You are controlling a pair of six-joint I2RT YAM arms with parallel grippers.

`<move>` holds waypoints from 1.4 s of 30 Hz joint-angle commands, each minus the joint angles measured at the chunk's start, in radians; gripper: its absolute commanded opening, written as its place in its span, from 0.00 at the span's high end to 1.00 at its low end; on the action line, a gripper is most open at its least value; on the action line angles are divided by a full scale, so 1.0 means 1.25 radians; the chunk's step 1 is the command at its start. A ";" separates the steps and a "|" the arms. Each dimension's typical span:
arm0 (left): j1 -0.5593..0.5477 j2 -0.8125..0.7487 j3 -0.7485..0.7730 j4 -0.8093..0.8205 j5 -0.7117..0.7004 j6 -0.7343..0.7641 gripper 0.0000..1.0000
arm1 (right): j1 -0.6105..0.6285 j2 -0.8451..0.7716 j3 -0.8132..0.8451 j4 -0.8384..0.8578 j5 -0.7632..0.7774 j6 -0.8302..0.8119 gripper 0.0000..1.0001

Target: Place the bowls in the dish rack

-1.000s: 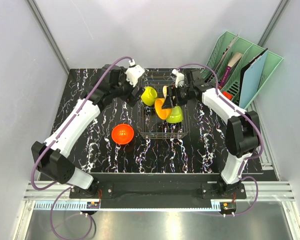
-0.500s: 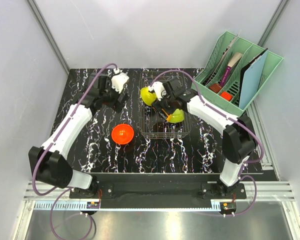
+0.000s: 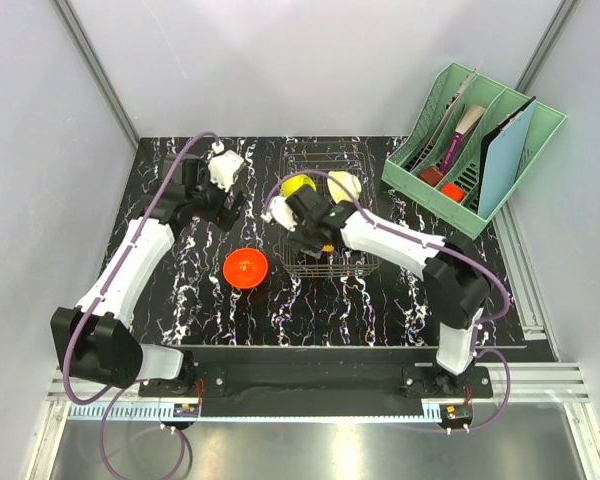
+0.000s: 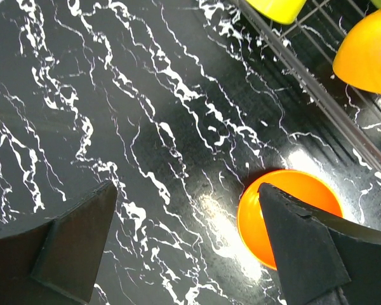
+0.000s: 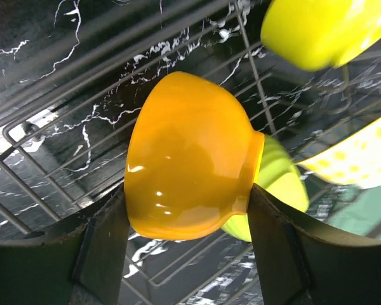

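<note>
placing the orange bowl (image 5: 190, 152) into the dish rack (image 3: 332, 266) is the step in hand, as i judge it. the right gripper (image 5: 185, 194) reaches across into the left part of the rack, and its two fingers (image 5: 101, 248) press on both sides of this bowl, so it is pinching it. the bowl is tilted on its side, low between the wires, with a lime bowl (image 5: 282, 187) touching it just behind. a yellow bowl (image 3: 298, 185) and a cream bowl with dots (image 3: 345, 185) are at the far side of the rack. if the orange bowl already rests on the wires, i cannot tell.

the left gripper (image 4: 185, 190) hangs over the black marble table (image 3: 210, 310), left of the rack, with its fingers spread wide and nothing between them. one red-orange bowl (image 3: 245, 268) sits on the table, open side up, near the left near corner of the rack; in the left wrist view one finger hides a part of it.

next, i think the right gripper needs to let the orange bowl lean on its neighbour, open, and lift out without catching a wire. then the left gripper should come down on the rim of the last bowl; this rim looks smooth, so the grip could slip.
</note>
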 commanded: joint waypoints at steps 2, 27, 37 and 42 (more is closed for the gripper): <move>0.027 -0.044 -0.023 0.048 0.037 0.017 0.01 | 0.063 0.045 -0.015 0.035 0.117 -0.088 1.00; 0.079 -0.043 -0.028 0.058 0.073 0.016 0.01 | 0.088 0.048 0.025 -0.180 0.046 -0.172 0.70; 0.079 -0.037 -0.012 0.056 0.071 0.012 0.01 | 0.088 0.058 0.043 -0.256 -0.022 -0.172 0.34; 0.079 -0.033 -0.006 0.053 0.072 0.013 0.01 | 0.088 0.066 0.048 -0.280 -0.041 -0.175 0.22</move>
